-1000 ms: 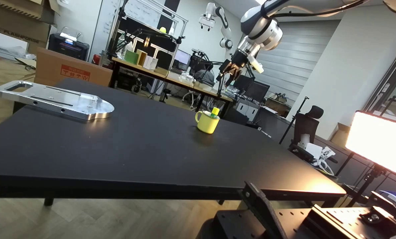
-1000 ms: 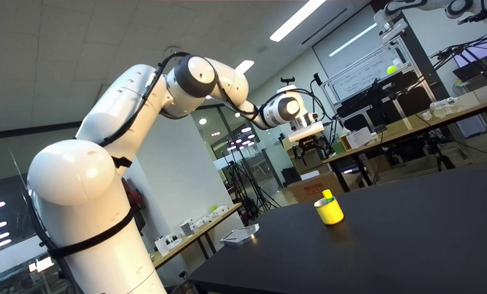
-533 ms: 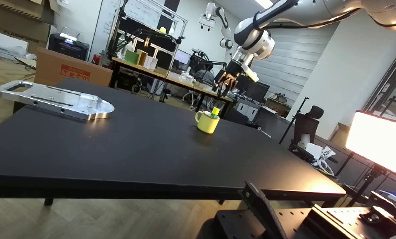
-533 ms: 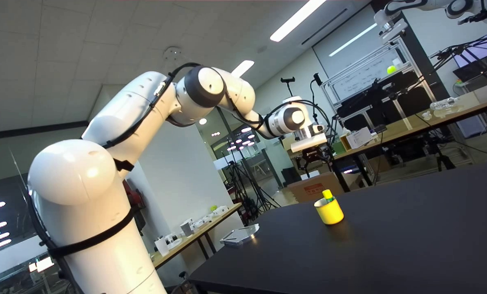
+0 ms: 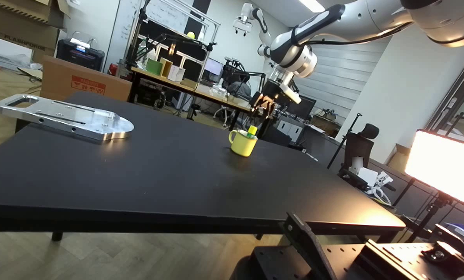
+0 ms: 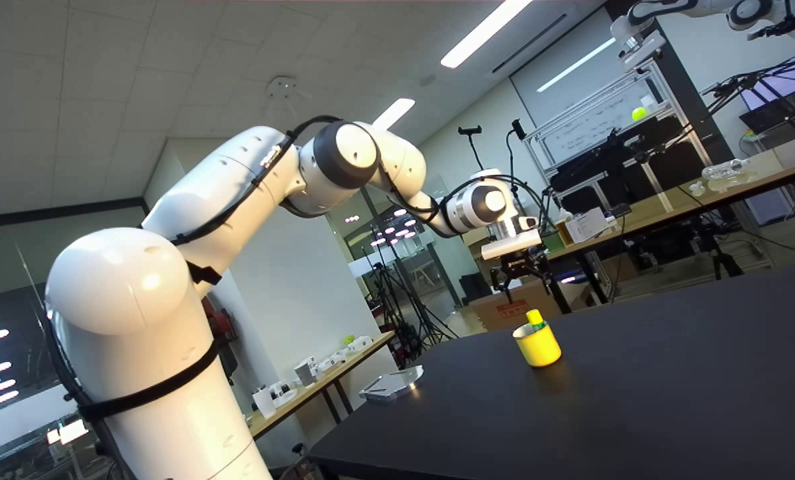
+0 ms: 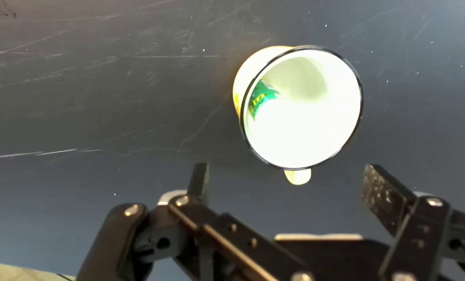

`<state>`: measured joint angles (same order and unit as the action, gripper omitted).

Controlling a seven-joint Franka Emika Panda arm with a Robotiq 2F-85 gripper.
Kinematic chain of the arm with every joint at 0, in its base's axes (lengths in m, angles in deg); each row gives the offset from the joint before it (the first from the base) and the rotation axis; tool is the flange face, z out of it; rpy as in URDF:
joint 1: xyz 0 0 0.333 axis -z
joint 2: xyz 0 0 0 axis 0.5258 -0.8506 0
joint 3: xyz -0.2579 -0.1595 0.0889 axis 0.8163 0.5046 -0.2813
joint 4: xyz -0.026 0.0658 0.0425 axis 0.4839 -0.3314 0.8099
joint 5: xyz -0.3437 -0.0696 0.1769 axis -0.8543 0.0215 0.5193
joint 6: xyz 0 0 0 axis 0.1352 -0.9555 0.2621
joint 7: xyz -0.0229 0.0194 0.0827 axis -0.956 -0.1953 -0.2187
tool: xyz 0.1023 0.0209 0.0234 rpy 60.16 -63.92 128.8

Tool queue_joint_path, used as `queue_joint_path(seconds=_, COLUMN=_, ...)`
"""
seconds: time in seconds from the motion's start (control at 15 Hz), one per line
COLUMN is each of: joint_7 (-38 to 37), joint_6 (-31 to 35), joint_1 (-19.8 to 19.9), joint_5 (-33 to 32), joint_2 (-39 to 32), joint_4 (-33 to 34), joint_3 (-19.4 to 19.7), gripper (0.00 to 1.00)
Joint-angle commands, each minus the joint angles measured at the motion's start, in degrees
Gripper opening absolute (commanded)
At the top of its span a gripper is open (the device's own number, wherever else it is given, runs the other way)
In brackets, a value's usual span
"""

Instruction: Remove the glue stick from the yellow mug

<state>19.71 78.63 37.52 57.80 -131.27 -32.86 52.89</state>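
The yellow mug (image 5: 243, 146) stands upright on the black table (image 5: 158, 179); it shows in both exterior views (image 6: 539, 349) and the wrist view (image 7: 244, 84). The glue stick stands in it, its yellow cap (image 5: 252, 130) and a bit of green above the rim, also in an exterior view (image 6: 536, 319). In the wrist view its green label (image 7: 263, 97) shows at the mug's inner left wall; the rest is lost in glare. My gripper (image 5: 262, 116) is open and empty, above the mug and apart from it (image 6: 529, 293). In the wrist view the fingertips (image 7: 285, 175) lie below the mug's rim in the picture.
A silver metal plate with a handle slot (image 5: 66, 116) (image 6: 392, 385) lies on the table, away from the mug. A bright lamp panel (image 5: 446, 171) stands beside the table. A black metal bracket (image 5: 308, 245) is near the table's edge. A cardboard box (image 5: 84, 79) stands behind the table.
My arm and gripper have come down toward the mug, drifting slightly left in an exterior view and slightly right in an exterior view. The mug and glue stick have not moved.
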Motion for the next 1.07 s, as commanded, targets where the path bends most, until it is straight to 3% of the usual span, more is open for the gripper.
queue_joint_path(seconds=0.0, joint_7=-4.3, joint_6=-3.9, joint_1=-1.2, joint_5=-2.3, joint_2=-2.6, joint_4=4.7, joint_3=1.1, gripper=1.0)
queue_joint_path(seconds=0.47, joint_7=-7.1, joint_6=-7.4, joint_1=-2.8, joint_5=-5.4, joint_2=-4.1, joint_4=5.8, joint_3=2.7, gripper=1.0)
queue_joint_path(seconds=1.0, joint_7=-5.7, joint_6=-5.3, joint_1=-3.5, joint_5=-6.5, joint_2=-5.8, joint_4=6.7, joint_3=2.1, gripper=1.0)
